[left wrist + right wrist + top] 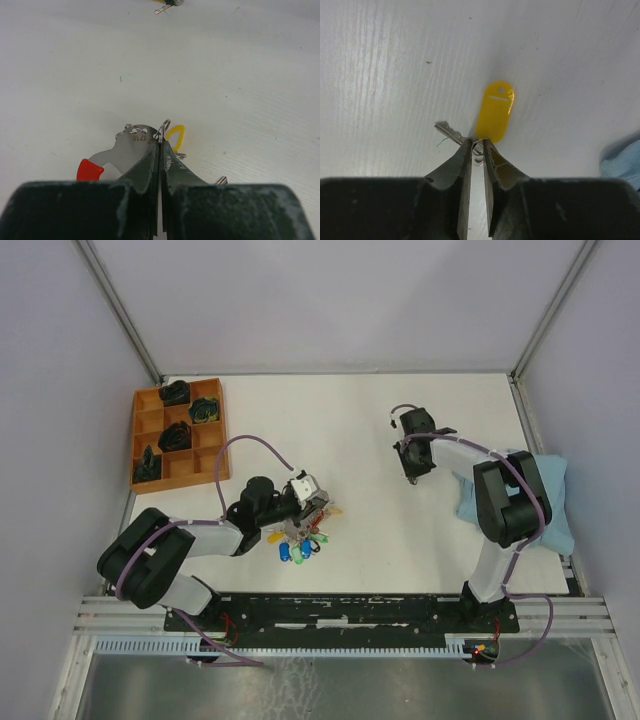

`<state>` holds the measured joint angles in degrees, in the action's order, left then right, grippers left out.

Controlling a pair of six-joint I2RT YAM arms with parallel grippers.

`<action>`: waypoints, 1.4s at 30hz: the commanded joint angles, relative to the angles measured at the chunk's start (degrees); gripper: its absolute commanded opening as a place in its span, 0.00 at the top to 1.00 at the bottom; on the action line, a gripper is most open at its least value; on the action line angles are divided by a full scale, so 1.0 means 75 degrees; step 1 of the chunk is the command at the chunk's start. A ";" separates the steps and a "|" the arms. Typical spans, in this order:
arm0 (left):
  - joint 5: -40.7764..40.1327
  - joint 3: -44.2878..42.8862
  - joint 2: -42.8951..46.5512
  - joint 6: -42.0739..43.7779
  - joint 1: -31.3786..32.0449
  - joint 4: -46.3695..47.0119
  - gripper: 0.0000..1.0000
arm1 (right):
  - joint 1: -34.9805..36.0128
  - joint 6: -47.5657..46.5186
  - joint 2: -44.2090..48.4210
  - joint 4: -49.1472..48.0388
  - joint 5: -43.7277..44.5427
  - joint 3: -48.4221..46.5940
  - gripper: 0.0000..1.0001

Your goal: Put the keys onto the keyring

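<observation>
The keyring (131,150) is a flat grey metal plate stamped 1718 with small rings and a red end (89,170). My left gripper (160,141) is shut on one of its rings, next to a yellow loop (175,134). In the top view the left gripper (305,503) sits over the cluster of keys (300,545) with blue, green and yellow tags. My right gripper (477,146) is closing on the small ring of a silver key (449,132) with a yellow tag (495,112), low over the table. In the top view the right gripper (412,470) hides that key.
An orange compartment tray (140,440) with black pieces stands at the far left. A light blue cloth (550,510) lies at the right edge, beside the right arm, and shows in the right wrist view (626,159). Another key (169,3) lies beyond the left gripper.
</observation>
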<state>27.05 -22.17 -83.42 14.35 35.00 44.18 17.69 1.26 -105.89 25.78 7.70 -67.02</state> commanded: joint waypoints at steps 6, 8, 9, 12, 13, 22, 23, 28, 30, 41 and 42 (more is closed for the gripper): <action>-0.0009 -0.0236 0.0164 -0.0080 -0.0015 0.0215 0.97 | -0.0200 -0.0008 -0.0271 0.0525 -0.0707 -0.0364 0.92; -0.0009 -0.0237 0.0176 -0.0082 -0.0015 0.0221 0.97 | -0.0203 -0.0015 -0.0177 0.0552 -0.0807 -0.0336 0.99; -0.0009 -0.0232 0.0171 -0.0079 -0.0015 0.0218 0.97 | -0.0203 -0.0031 -0.0110 0.0572 -0.0883 -0.0316 0.99; -0.0014 -0.0242 0.0184 -0.0068 -0.0021 0.0203 0.97 | -0.0186 -0.0050 0.0173 0.0590 -0.1370 -0.0229 0.99; -0.0014 -0.0238 0.0194 -0.0073 -0.0014 0.0203 0.97 | -0.0149 -0.0052 0.0278 0.0610 -0.1542 -0.0209 0.99; -0.0067 -0.0196 0.0278 -0.0042 -0.0013 0.0179 0.97 | 0.0502 -0.0055 0.1101 0.0835 -0.2883 0.0073 0.99; -0.0067 -0.0196 0.0286 -0.0047 -0.0015 0.0179 0.97 | 0.0559 -0.0052 0.1201 0.0838 -0.3001 0.0118 0.99; -0.0082 -0.0190 0.0301 -0.0041 -0.0009 0.0191 0.97 | 0.0766 0.0060 0.1711 0.0593 -0.4109 0.0478 0.99; -0.0070 -0.0189 0.0289 -0.0049 -0.0015 0.0208 0.97 | 0.0861 0.0196 0.1796 0.0321 -0.4533 0.0706 0.99; -0.0091 -0.0129 0.0351 -0.0031 -0.0015 0.0243 0.97 | 0.0950 0.0762 0.2059 -0.0430 -0.3380 0.1814 0.97; -0.0081 -0.0139 0.0335 -0.0034 -0.0012 0.0240 0.97 | 0.0956 0.0807 0.2124 -0.0356 -0.3144 0.1822 0.96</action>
<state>26.98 -22.17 -82.37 14.37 35.00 43.27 24.75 4.97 -93.67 25.67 -22.02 -53.71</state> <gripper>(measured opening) 0.043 0.024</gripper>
